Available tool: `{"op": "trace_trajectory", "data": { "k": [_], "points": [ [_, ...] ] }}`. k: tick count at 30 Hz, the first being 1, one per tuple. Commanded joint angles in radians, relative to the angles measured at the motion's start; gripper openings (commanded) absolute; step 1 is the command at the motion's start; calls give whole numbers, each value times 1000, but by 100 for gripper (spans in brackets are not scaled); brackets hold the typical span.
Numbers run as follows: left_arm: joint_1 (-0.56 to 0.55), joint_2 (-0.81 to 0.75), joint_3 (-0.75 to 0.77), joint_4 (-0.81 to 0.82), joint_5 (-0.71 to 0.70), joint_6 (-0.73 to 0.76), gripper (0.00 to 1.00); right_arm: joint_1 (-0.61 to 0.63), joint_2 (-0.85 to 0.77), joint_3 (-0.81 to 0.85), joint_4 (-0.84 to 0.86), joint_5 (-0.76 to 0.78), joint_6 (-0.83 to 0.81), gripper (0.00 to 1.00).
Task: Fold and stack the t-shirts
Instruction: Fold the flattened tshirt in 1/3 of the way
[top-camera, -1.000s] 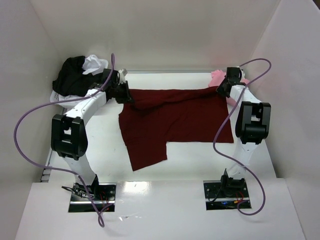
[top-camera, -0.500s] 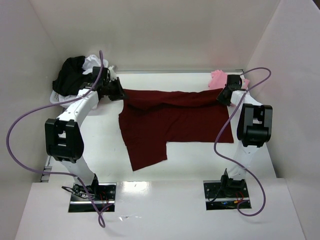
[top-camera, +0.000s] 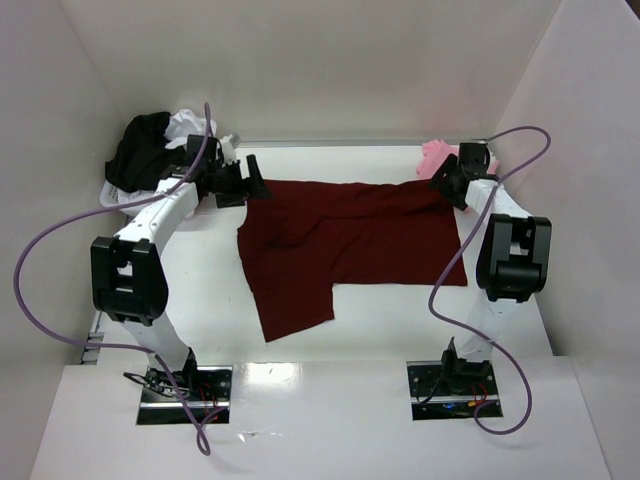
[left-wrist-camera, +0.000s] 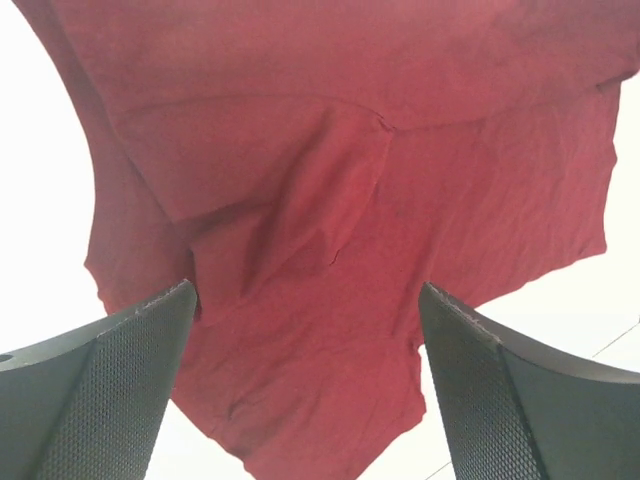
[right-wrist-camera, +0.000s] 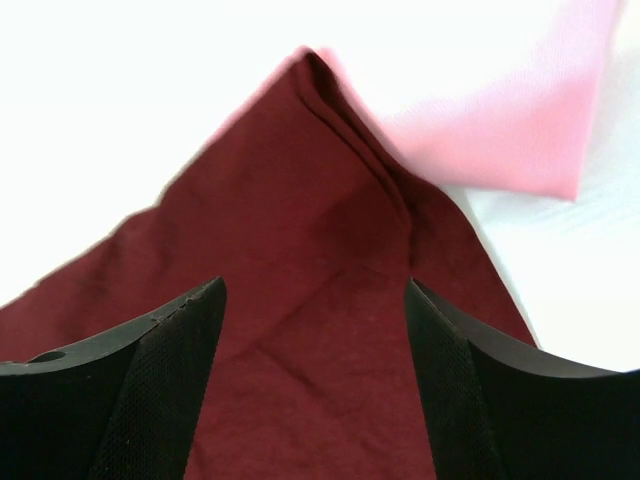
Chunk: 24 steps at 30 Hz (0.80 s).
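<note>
Nearest us, the maroon t-shirt (top-camera: 350, 240) lies spread on the table (top-camera: 200, 290), with one flap reaching toward 7 o'clock. At its 10 o'clock corner our left gripper (left-wrist-camera: 307, 288) hovers with jaws spread wide, gripping nothing. At the 2 o'clock corner our right gripper (right-wrist-camera: 315, 282) is parted over a folded edge, pinching nothing. Just beyond it lies the pink t-shirt (top-camera: 433, 157). Far off at 10 o'clock, the black t-shirt (top-camera: 140, 150) and white t-shirt (top-camera: 190, 125) are heaped together.

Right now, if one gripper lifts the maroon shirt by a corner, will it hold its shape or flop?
Probably floppy: the maroon t-shirt lies flat with soft creases and a folded ridge along its far edge. Pushed, it would likely bunch up rather than slide whole.
</note>
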Motion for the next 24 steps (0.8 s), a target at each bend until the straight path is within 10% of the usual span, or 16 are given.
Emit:
{"op": "trace_trajectory", "data": {
  "k": [1, 13, 18, 24],
  "points": [
    [0, 90, 65, 89, -37, -34, 100, -6, -47, 45, 50, -38, -13, 77],
    [0, 267, 149, 182, -193, -65, 86, -6, 16, 16, 51, -7, -57, 72],
    [-12, 340, 213, 189, -175, -64, 54, -6, 29, 3, 65, -7, -57, 48],
    [-46, 390, 275, 155, -195, -64, 25, -6, 45, 3, 36, -18, -48, 42]
  ]
}}
